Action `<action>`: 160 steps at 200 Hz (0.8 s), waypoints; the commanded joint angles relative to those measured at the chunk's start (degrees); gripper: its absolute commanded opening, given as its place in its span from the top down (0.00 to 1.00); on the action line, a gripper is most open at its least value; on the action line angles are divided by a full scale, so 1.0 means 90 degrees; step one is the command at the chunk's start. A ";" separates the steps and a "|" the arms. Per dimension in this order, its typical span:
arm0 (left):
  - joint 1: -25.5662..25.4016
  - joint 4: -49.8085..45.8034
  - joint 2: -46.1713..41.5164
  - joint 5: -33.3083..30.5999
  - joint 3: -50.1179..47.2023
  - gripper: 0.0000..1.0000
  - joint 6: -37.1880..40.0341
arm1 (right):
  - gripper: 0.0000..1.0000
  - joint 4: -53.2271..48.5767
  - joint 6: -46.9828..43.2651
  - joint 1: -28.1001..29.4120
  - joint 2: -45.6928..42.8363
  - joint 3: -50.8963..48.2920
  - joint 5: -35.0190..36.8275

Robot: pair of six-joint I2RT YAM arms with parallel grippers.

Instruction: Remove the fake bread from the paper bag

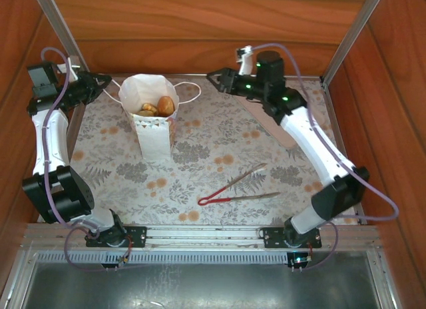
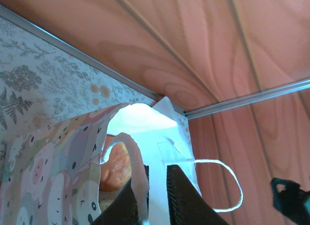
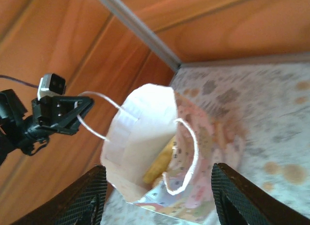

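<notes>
Top view: the paper bag (image 1: 154, 136) is seen standing upright and open at the far left of the floral surface (image 1: 219, 142). The fake bread (image 1: 162, 106) is seen inside it, just under the mouth. The left gripper (image 1: 106, 82) is parked just beside the bag's left rim, with the left cord handle (image 1: 116, 90) drawn out to its tip. The right gripper (image 1: 212, 76) is held to the right of the bag and apart from it, and the right handle (image 1: 192, 92) lies loose between them. Red-handled tongs (image 1: 233, 189) are laid on the surface toward the near right, well apart from the bag.

Left wrist: the left gripper (image 2: 157, 186) is seen almost pressed together, with only a slim gap left. The near handle (image 2: 127, 152) is run down into that gap (clamped or just threaded through, cannot be told). The bread (image 2: 115, 167) is seen through the mouth of the paper bag (image 2: 48, 162), inside it. The far handle (image 2: 227, 181) hangs free.

Right wrist: the right gripper (image 3: 159, 186) is spread wide, with nothing pinched. The paper bag (image 3: 140, 123) is framed between the fingers, upright, with a sliver of bread (image 3: 160, 164) seen within. The left gripper (image 3: 82, 111) is seen beyond the bag, with a handle loop (image 3: 97, 96) reaching its tip.
</notes>
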 commanded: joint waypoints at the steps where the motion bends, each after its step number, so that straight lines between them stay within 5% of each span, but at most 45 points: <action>1: 0.0019 -0.0090 0.0036 0.0315 0.0043 0.81 0.0061 | 0.31 -0.0540 -0.0469 -0.0463 -0.0689 -0.0635 0.0939; 25: 0.0009 -0.0087 -0.0034 0.0273 -0.0002 0.81 -0.0005 | 0.27 -0.0953 -0.0473 -0.1200 -0.0911 -0.1307 0.1252; 62: 0.0008 -0.0088 -0.0197 0.0074 -0.0132 0.82 -0.0176 | 0.37 -0.1822 -0.0813 -0.2083 0.0070 -0.1457 0.0895; 160: -0.0005 -0.0008 -0.0391 -0.0028 -0.0255 0.82 -0.0388 | 0.49 -0.4049 -0.2633 -0.2068 0.4524 0.2307 0.1976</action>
